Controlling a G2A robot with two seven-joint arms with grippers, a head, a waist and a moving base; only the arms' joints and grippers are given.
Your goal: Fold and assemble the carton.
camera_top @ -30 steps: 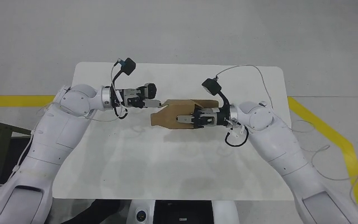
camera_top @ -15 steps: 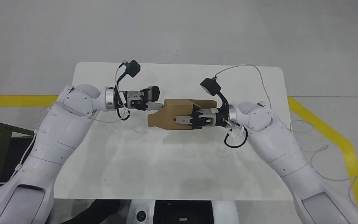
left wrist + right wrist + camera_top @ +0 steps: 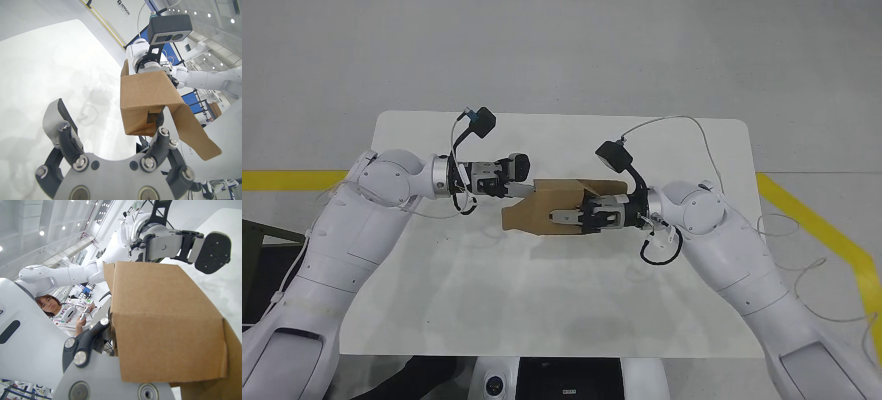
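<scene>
— How are the arms set?

— Both rise from the near edge of the tabletop [image 3: 562, 310] with their elbows pushed out wide. The left arm [image 3: 392, 185] bends at the elbow and runs level toward the middle. The right arm [image 3: 707, 215] mirrors it from the other side, so the two wrists face each other.

— And the jaws?

— The right jaws are clamped on the carton [image 3: 534, 205]. One finger [image 3: 564, 213] lies along its top face, and in the right wrist view another finger [image 3: 101, 313] sits against a side wall. The left jaws stand apart at the carton's other end.

— Are they touching it?

— One finger [image 3: 167, 121] is at the notch [image 3: 151, 117] cut into that end, but I cannot tell whether it touches or only sits in front. The other finger [image 3: 58, 111] hangs over bare tabletop, well away from the cardboard.

— Where is the carton itself?

— It is held off the tabletop, over the middle, lying lengthwise between the two wrists. It is a brown sleeve, only partly formed. A long flap [image 3: 196, 136] sticks out open at the end near the left jaws.

— And farther out?

— Past the tabletop's far edge is grey floor [image 3: 562, 50], with a yellow line [image 3: 282, 180] off to the side.
</scene>
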